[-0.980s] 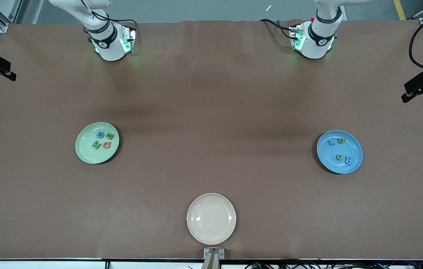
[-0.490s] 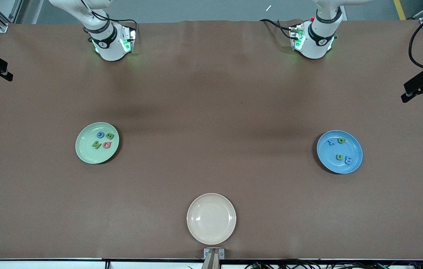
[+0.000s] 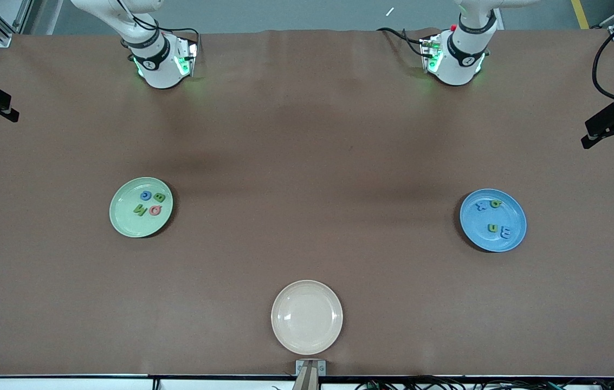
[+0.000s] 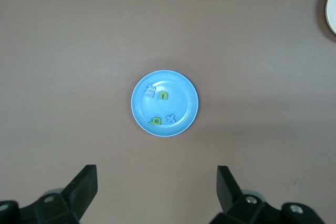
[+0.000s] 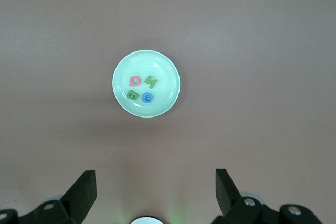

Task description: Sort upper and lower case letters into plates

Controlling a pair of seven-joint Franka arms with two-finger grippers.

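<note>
Eight small letters are already sorted, as you can see: four lie in the green plate and four in the blue plate. You will find the green plate toward the right arm's end of the table, about midway between the table's base-side edge and its camera-side edge; in it sit a blue letter, a dark green letter, a light green letter and a red letter, close together but apart from one another. The blue plate lies toward the left arm's end of the table, at about the same depth, well apart from the green one; it holds a blue letter beside a green letter, and, nearer the camera, another green letter just beside another blue letter. A cream plate sits near the middle of the camera-side edge of the table, with nothing in it. Both arms wait raised. Your left pincer hangs high above the table, jaws spread wide and holding nothing, with the blue plate in sight below it. Your right pincer hangs likewise, jaws spread wide and holding nothing, with the green plate in sight below it.
</note>
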